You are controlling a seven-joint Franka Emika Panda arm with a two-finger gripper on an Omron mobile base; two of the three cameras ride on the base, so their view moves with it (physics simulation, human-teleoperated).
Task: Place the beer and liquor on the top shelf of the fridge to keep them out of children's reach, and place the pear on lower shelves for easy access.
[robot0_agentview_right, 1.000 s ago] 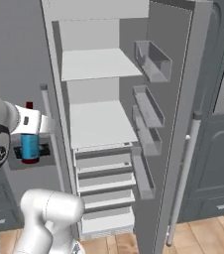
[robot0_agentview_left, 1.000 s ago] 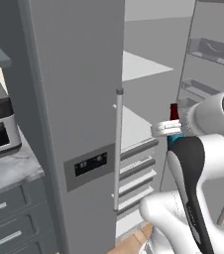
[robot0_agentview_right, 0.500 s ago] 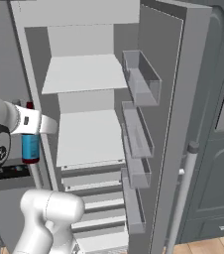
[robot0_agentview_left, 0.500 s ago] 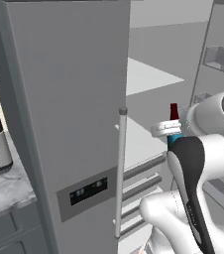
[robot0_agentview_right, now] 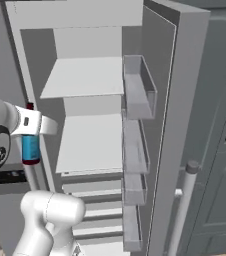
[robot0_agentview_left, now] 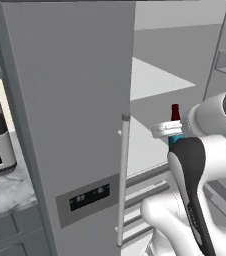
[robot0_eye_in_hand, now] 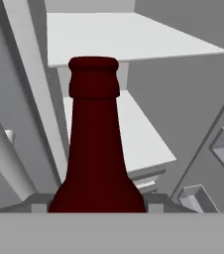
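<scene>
The beer point(robot0_agentview_right: 30, 148) is held upright in the gripper point(robot0_agentview_right: 31, 124), whose jaws are pinched on the bottle just above its blue label, in front of the open fridge point(robot0_agentview_right: 185, 100). In the right base view the bottle is seen at the left edge of the fridge opening, near the robot, level with the gap between the two wide white shelves; its dark base hangs free, with nothing under it. In the left base view the dark neck point(robot0_agentview_left: 175, 112) is seen rising above the white hand, just right of the closed grey door point(robot0_agentview_left: 70, 115) with its long bar handle point(robot0_agentview_left: 122, 180) and small dark display point(robot0_agentview_left: 89, 197). In the hand view the red-brown neck is seen close up at the middle, with the top shelf point(robot0_eye_in_hand: 134, 37) beyond and above it and a lower shelf point(robot0_eye_in_hand: 139, 139) farther down. Grey door bins point(robot0_agentview_right: 139, 87) are stacked along the inside of the open door on the right. Drawers point(robot0_agentview_right: 92, 210) lie below the lower shelf.
</scene>
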